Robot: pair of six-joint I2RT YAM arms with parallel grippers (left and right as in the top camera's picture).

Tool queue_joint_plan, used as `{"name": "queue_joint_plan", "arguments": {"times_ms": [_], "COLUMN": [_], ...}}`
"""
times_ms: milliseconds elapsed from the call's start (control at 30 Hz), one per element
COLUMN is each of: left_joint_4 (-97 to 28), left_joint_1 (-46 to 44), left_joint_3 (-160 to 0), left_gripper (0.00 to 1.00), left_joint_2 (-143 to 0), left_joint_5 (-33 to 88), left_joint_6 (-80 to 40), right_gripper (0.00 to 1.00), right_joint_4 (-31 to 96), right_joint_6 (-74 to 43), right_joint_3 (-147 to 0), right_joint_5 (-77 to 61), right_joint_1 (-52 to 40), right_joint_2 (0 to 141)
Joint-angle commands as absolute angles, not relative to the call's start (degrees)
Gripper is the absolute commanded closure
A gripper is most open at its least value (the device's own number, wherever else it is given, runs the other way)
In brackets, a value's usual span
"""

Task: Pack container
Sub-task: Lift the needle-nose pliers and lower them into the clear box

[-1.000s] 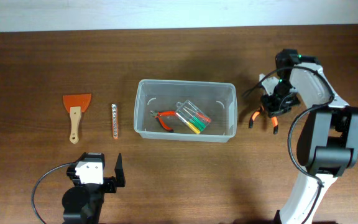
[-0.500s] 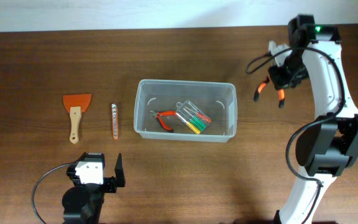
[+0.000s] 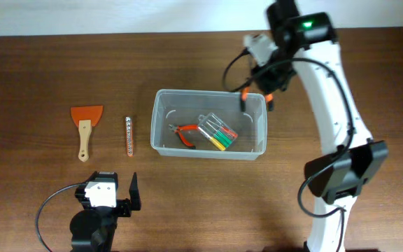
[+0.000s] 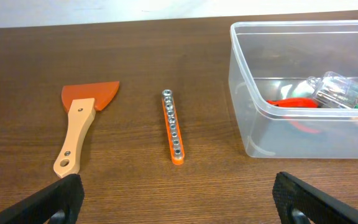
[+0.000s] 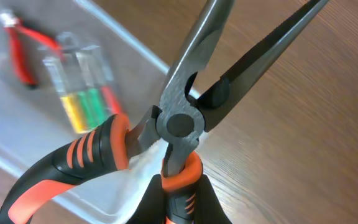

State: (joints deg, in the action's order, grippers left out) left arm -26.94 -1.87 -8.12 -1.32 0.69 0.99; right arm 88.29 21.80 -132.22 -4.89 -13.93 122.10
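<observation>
Dark wood counter (image 3: pixel 47 56). My right end effector (image 3: pixel 261 82) is clenched on pliers (image 5: pixel 179 124), w/ container (image 3: pixel 161 122) end just below it, long axis running leftward. Left end effector (image 4: pixel 179 198) released, farther off.

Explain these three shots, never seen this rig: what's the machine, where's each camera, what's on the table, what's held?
Two robot arms at a table, each with a two-finger gripper. One picture looks down from overhead; the others come from wrist cameras. The right gripper is shut on orange-handled pliers above the far right corner of the clear container. Inside lie red cutters and a screwdriver case. The left gripper is open and empty. A scraper and a bit strip lie left of the container.
</observation>
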Motion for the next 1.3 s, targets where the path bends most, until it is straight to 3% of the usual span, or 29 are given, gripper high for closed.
{"name": "queue_joint_plan", "arguments": {"times_ms": [0, 367, 800, 1267], "left_joint_4": [-26.79, -26.79, -26.79, -26.79], "left_joint_1": [-2.15, -2.13, -2.15, -2.15], "left_joint_3": [-7.73, -7.73, -7.73, -7.73], "left_gripper": [0.01, 0.01, 0.01, 0.01], "left_joint_2": [-0.99, -0.99, -0.99, -0.99], "left_joint_5": [1.32, 1.32, 1.32, 1.32], "left_joint_6": [0.84, 0.84, 0.84, 0.84], "right_gripper": [0.96, 0.96, 0.96, 0.96], "right_joint_4": [88.18, 85.89, 79.18, 76.62], "right_joint_6": [21.54, 21.71, 22.24, 22.22], "right_joint_3": [-133.34, -125.93, -114.69, -111.96], "right_joint_5": [-6.55, -7.7, -7.29, -9.28], "right_joint_1": [-18.7, -25.06, -25.21, -25.21], "right_joint_2": [121.99, 122.04, 122.17, 122.21]}}
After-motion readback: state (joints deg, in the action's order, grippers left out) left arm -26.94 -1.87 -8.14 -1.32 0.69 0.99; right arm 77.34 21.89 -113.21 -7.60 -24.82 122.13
